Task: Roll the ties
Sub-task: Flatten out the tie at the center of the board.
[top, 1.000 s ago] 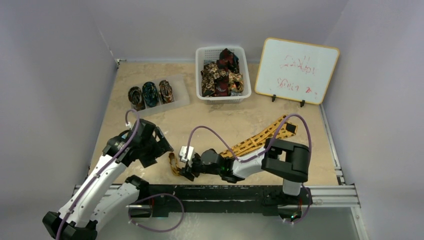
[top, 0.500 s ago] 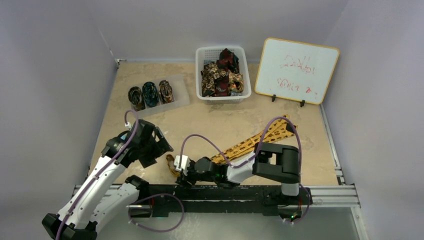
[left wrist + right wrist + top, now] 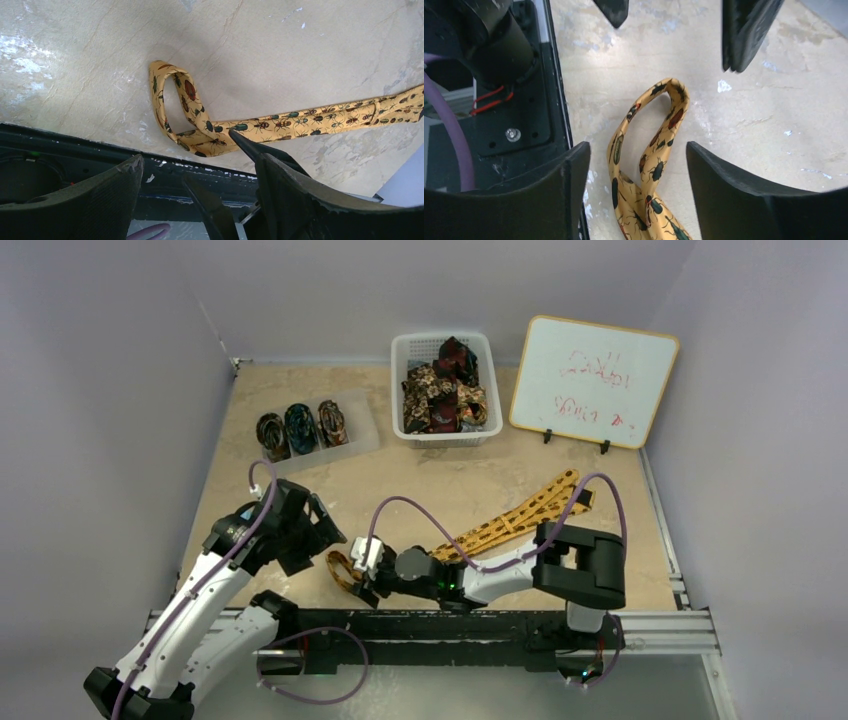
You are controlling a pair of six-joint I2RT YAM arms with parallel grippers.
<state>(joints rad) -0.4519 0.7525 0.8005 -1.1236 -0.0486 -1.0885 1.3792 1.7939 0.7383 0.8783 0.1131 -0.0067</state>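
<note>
— Where is the tie at this moment?

— The yellow tie (image 3: 661,142) lies flat on the table (image 3: 400,480), close to the black rail (image 3: 75,145) at the near edge. Its near end is bent into a small open loop (image 3: 189,92), and there the end crosses over the strap (image 3: 320,117).

— And the grippers?

— The right gripper (image 3: 636,150) is low over the loop. Its fingers are wide apart, with the loop between them but not pinched. Neither fingertip (image 3: 247,146) touches the strap at the crossing. The left gripper (image 3: 197,160) is just beside the loop, on the other side, also wide and holding nothing.

— How will the fabric behave?

— I think it is light, soft and rather slippery, so the loop will probably fall open if nothing presses it. I would take it at the crossing, across the flat width, and keep the strap lightly stretched during the rolling.

— What is further away?

— The strap runs away toward the far right. Beyond the left arm, a clear tray (image 3: 360,425) holds three rolled ties (image 3: 300,428). Further back, a white basket (image 3: 445,438) is full of loose ties (image 3: 440,390), and a whiteboard (image 3: 595,380) stands beside it.
</note>
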